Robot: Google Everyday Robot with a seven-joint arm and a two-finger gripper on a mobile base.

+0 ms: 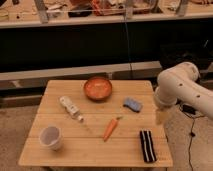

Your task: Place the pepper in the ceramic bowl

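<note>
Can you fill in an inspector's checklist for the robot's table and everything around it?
Surface: wooden table, flat and dry-looking.
Job's things: pepper lies on the table near the front middle, outside the ceramic bowl; the bowl stands at the back middle, apart from it.
Clutter: white bottle lying left of the pepper; plastic cup upright, front left; blue sponge right of the bowl; black striped object, front right.
Grippers: gripper hangs at the table's right edge, away from the pepper.
Cables: black cable on the floor, right side.
Surroundings: dark counter behind, cluttered on top.
</note>
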